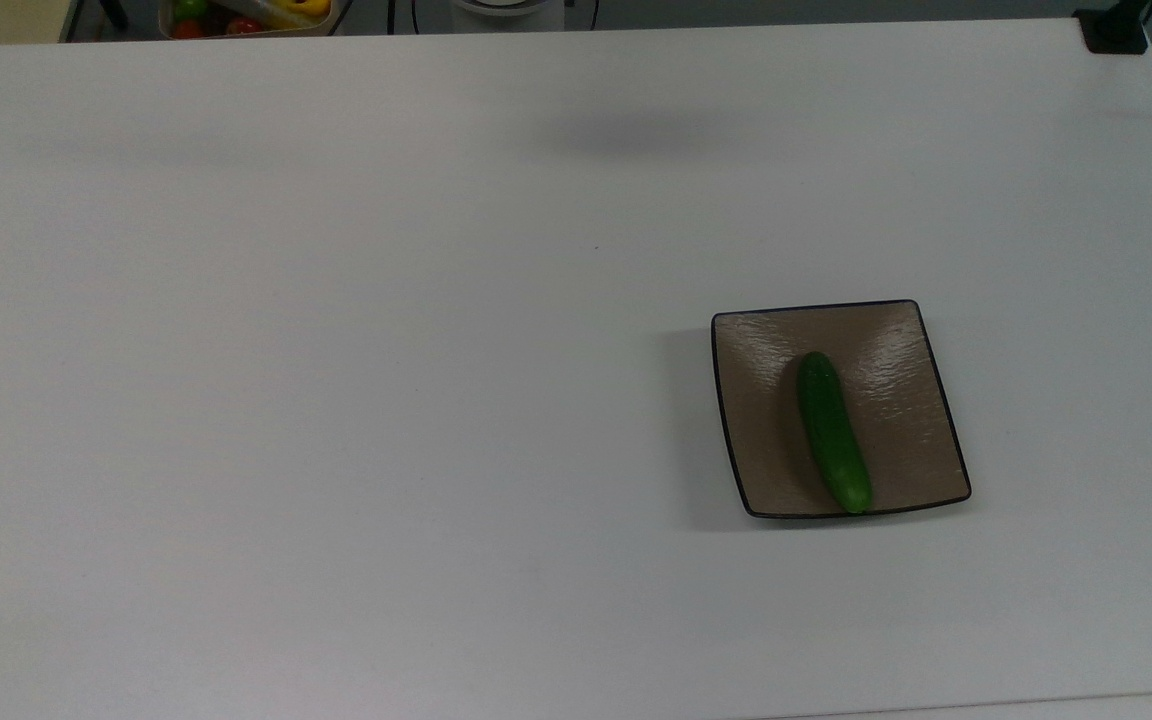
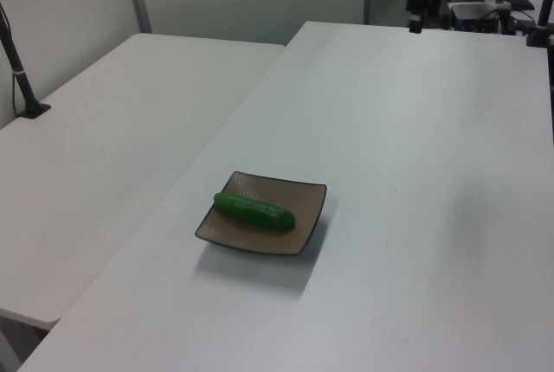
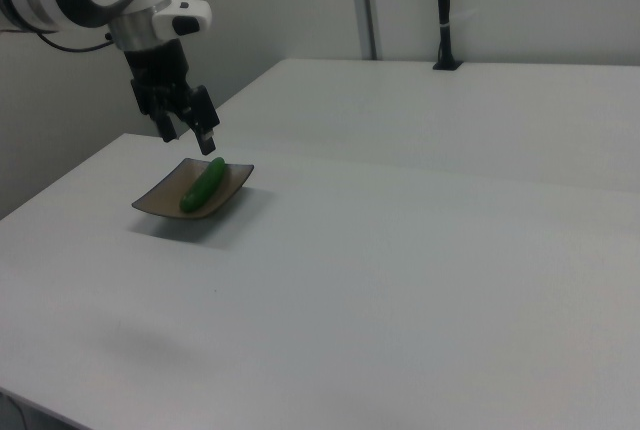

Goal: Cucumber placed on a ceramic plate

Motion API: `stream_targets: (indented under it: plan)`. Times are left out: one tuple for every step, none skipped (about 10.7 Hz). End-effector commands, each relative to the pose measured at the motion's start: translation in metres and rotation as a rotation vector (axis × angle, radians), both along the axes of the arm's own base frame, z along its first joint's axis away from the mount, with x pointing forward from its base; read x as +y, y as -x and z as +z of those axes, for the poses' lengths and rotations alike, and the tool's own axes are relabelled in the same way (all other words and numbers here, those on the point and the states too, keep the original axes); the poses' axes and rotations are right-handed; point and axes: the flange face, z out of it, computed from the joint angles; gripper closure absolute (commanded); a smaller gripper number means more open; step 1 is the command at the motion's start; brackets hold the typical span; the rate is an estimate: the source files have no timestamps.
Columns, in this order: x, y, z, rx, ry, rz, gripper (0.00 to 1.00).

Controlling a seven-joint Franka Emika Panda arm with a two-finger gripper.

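Cucumber (image 1: 834, 432) is lying flat on the ceramic plate (image 1: 896, 400), lower right of the top view. It runs roughly top to bottom, with its lower end at the plate's bottom rim. Plate sits on the white table (image 1: 336, 350).

In the left view I see the plate (image 2: 307, 208) at centre-left of the frame, cucumber (image 2: 254, 211) across it.

In the right view the plate (image 3: 160, 205) is at left of the frame, cucumber (image 3: 203, 185) on it. The gripper (image 3: 190, 137) hangs in the upper left of this frame, above the plate's far edge and clear of the cucumber. I read its two fingers as spread apart, with nothing between them.

A bin of coloured items (image 1: 246, 15) sits at the top view's upper left edge, beyond the table.
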Motion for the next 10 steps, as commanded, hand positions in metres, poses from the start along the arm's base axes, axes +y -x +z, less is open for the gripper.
stream_targets:
  plan:
    - [-0.005,0.014,-0.013,0.025,-0.008,0.081,0.00]
    - [-0.005,0.011,-0.014,0.012,-0.008,0.114,0.00]
    - [-0.004,0.007,-0.013,-0.017,-0.008,0.154,0.00]
    - [-0.008,0.004,-0.012,-0.035,-0.008,0.195,0.00]
    - [-0.010,0.001,-0.013,-0.048,-0.003,0.249,0.00]
    - [-0.011,-0.001,-0.015,-0.050,-0.001,0.294,0.00]
    - [-0.015,-0.001,-0.018,-0.044,0.000,0.317,0.00]
    - [-0.016,-0.001,-0.017,-0.047,-0.001,0.320,0.00]
    - [-0.017,0.000,-0.015,-0.052,-0.001,0.320,0.00]
    - [-0.017,0.000,-0.015,-0.049,-0.007,0.318,0.00]
